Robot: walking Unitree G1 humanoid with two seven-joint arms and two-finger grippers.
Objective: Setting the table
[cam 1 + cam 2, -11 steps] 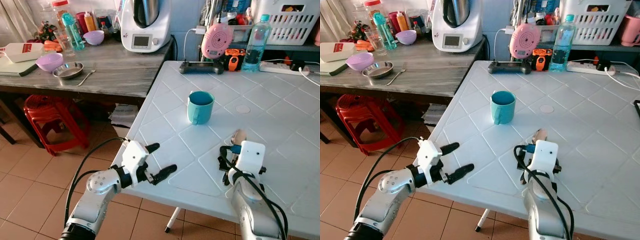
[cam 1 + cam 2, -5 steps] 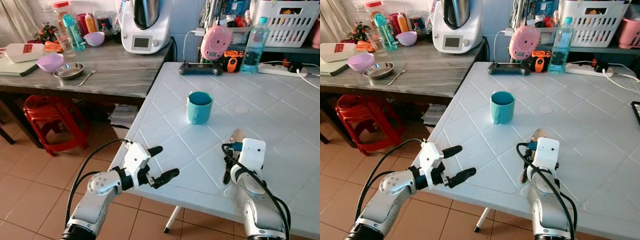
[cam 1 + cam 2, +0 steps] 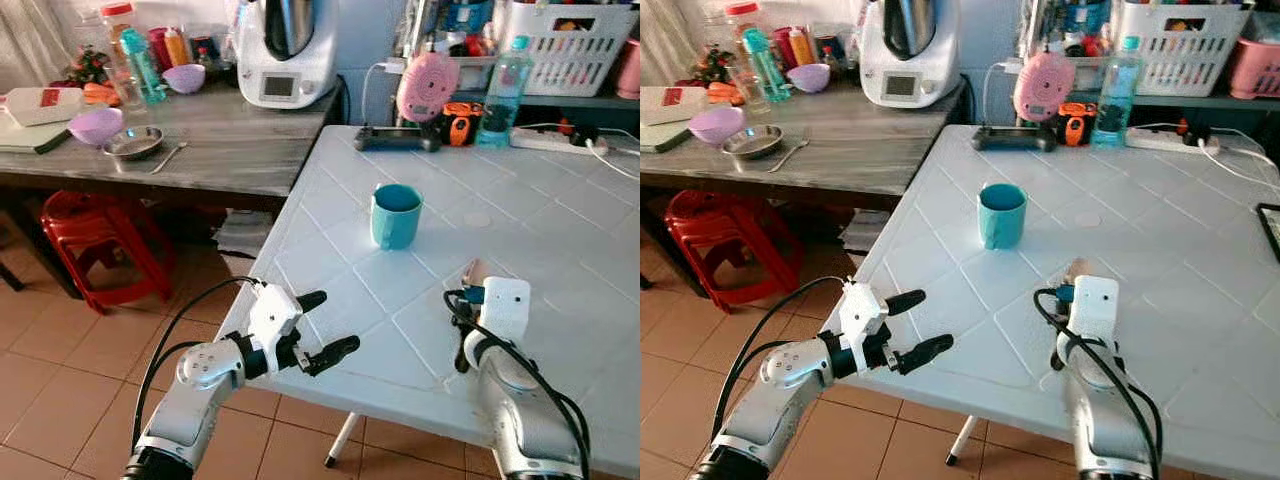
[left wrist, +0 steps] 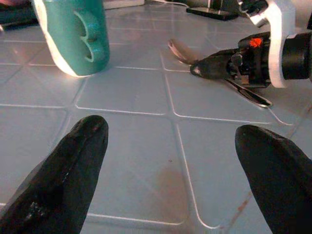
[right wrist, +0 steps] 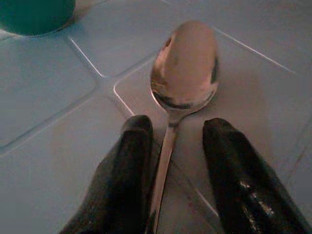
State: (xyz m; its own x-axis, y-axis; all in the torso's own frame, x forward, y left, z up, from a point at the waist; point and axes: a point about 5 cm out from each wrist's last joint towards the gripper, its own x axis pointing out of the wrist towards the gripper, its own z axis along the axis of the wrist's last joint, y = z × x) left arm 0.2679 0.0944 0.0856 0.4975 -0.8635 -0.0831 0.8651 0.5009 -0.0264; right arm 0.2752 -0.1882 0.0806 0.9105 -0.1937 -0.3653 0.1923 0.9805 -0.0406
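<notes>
Spoon laid flat on white table, straddled by right gripper's fingers

White table carries a teal mug toward the middle, and nearer, to its right, a metal spoon is seen lying flat. The left gripper is held at the near left edge with fingers spread and empty. The right gripper is set low over the handle, fingers parted either side, not clamped. The spoon is judged light, rigid and slick; its thin handle lies flush with the top, so a pinch across the handle just behind the bowl is favoured.
</notes>
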